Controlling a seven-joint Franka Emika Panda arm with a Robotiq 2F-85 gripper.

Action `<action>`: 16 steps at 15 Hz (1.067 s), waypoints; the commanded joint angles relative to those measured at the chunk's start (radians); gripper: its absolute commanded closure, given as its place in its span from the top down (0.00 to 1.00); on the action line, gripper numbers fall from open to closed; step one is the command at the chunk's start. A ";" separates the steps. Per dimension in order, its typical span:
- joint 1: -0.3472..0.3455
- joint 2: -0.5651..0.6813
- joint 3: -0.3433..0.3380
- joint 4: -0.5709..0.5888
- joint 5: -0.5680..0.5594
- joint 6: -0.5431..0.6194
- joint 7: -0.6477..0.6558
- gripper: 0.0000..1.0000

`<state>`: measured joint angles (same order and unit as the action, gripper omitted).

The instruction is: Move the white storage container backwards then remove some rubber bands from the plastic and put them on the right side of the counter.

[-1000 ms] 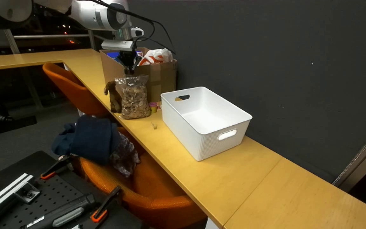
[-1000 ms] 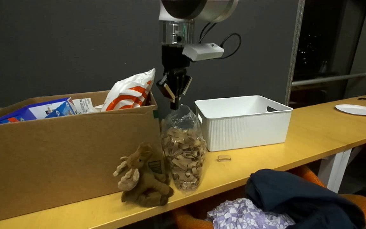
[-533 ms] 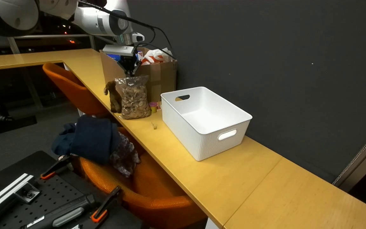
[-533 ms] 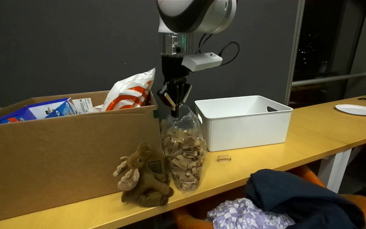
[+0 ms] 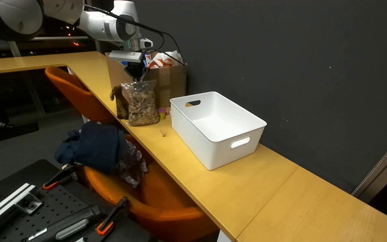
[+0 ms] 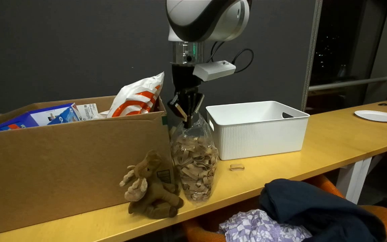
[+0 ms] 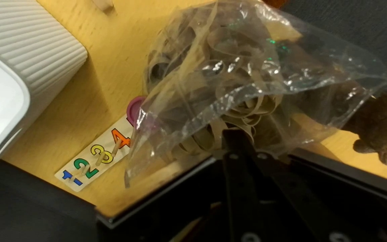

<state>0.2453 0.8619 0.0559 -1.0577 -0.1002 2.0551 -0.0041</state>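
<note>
Tan-brown flat rubber bands (image 6: 195, 164): massed in the lower part of an upright clear plastic bag (image 6: 202, 129), film above them crumpled
Loose tan rubber band (image 6: 237, 167): on the long yellowish wooden counter (image 6: 331, 148), apart from the bag, near the front of the large white ribbed plastic bin (image 6: 260, 141)
Black two-finger gripper (image 6: 187, 125): points down at the bag's mouth, fingertips pressed together; cannot tell if film is caught between them or if the tips are inside
Bin position: upright, just beside the bag, along the dark wall
Brown cardboard box (image 6: 72, 174): on the bag's other side, holds blue printed packaging (image 6: 60, 116) and a white-and-orange plastic bag (image 6: 136, 97)
Brown plush animal (image 6: 156, 198): in front of the box, just beside the clear bag
Pale strip with coloured numerals 1 to 4 (image 7: 96, 154): flat, between bin and clear bag
Round white plate (image 6: 380, 116): farther along the counter, past the bin
Orange chair (image 5: 170, 218): at the counter's front edge, heaped navy cloth (image 5: 97, 146) on it
</note>
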 commanded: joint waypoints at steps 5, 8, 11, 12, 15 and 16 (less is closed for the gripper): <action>0.019 -0.052 -0.010 -0.072 -0.010 -0.057 0.052 0.00; 0.018 -0.074 -0.013 -0.113 -0.013 -0.053 0.064 0.00; 0.009 -0.076 -0.015 -0.133 -0.017 -0.041 0.069 0.00; 0.003 -0.077 -0.017 -0.145 -0.017 -0.034 0.069 0.00; -0.011 -0.074 -0.021 -0.166 -0.012 -0.010 0.064 0.00; -0.013 -0.072 -0.021 -0.171 -0.014 0.001 0.063 0.00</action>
<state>0.2402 0.8166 0.0362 -1.1831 -0.1002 2.0257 0.0503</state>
